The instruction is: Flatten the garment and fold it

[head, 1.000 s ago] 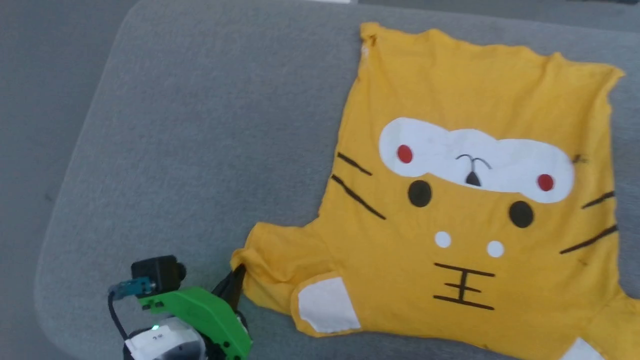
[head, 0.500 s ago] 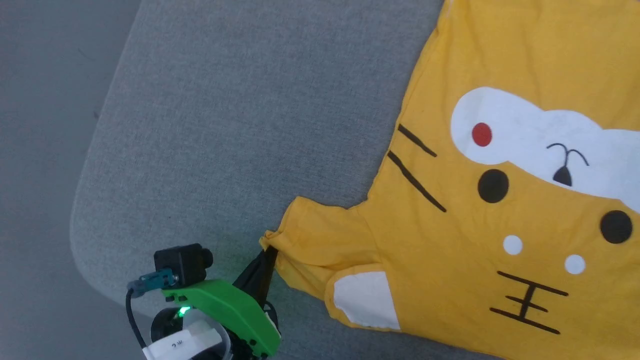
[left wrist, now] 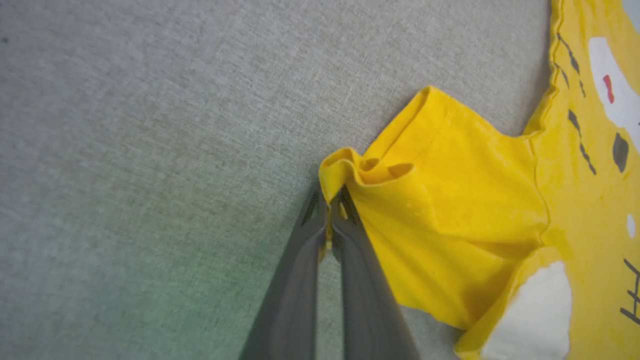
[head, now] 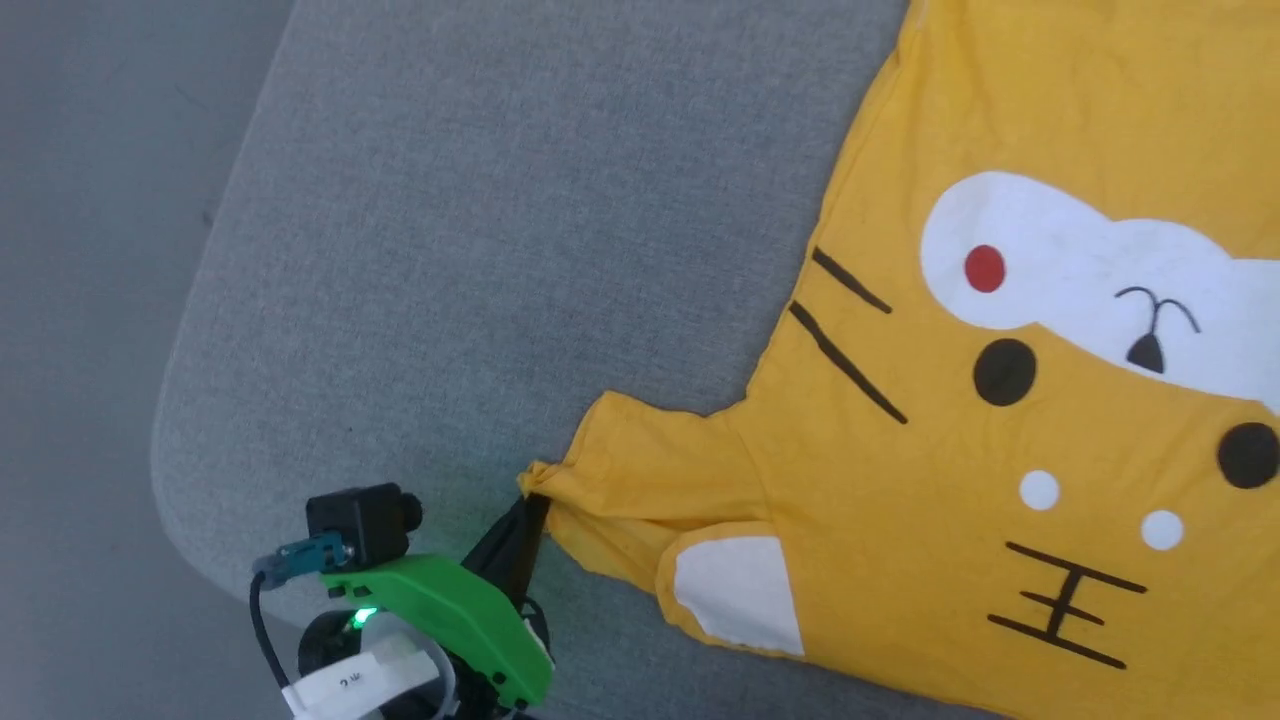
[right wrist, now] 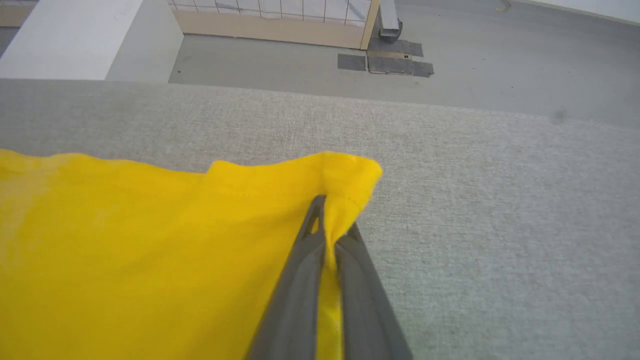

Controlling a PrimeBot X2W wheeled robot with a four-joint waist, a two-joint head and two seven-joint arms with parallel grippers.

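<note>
Left gripper (head: 533, 500) is clamped on the bunched sleeve (left wrist: 450, 200) of the garment (head: 900, 500), a mustard-yellow T-shirt spread print-up on the grey cushion (head: 500, 250). Right gripper (right wrist: 334, 220) is closed on another yellow edge, fingers angled low.

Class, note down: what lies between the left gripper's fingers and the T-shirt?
Nothing. The left wrist view shows the left gripper shut on the T-shirt sleeve's edge, cloth pinched between its fingers.
</note>
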